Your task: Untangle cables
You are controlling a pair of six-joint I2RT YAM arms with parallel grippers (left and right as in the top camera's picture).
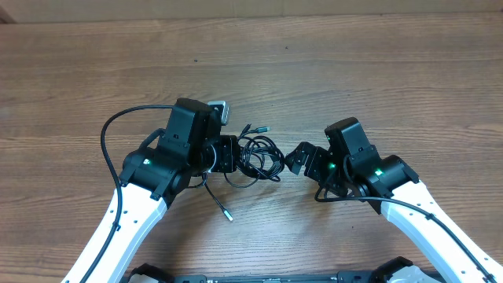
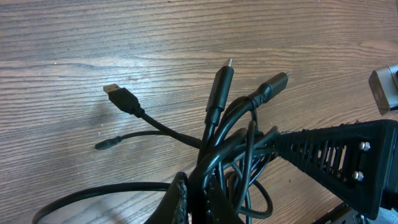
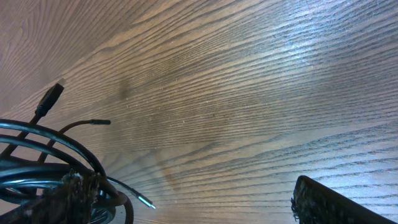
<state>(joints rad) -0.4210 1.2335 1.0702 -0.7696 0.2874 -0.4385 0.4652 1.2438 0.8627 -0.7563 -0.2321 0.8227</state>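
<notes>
Wood-grain table (image 1: 314, 63) fills the overhead view. The cables (image 1: 259, 153) lie in one black knot at its centre. The left gripper (image 1: 229, 153) meets the knot from 9 o'clock, and the right gripper (image 1: 297, 157) sits just beside it at 3 o'clock. Two plug ends poke out of the knot toward 12 o'clock, and one loose end trails off toward 7 o'clock.

From the left wrist, the cables (image 2: 230, 143) bunch together at 6 o'clock, where they run down between the fingers (image 2: 336, 149) of the left gripper (image 2: 227, 165). The fingers are clamped together on the bundle. A USB plug (image 2: 118, 94) hangs above the wood at 10 o'clock from the bundle, and two more plugs point up toward 12 o'clock.

From the right wrist, the right gripper (image 3: 189, 186) has its fingers (image 3: 336, 202) spread wide apart with bare wood between them. The cables (image 3: 37, 143) loop around the finger at 8 o'clock. I cannot tell whether they touch it.
</notes>
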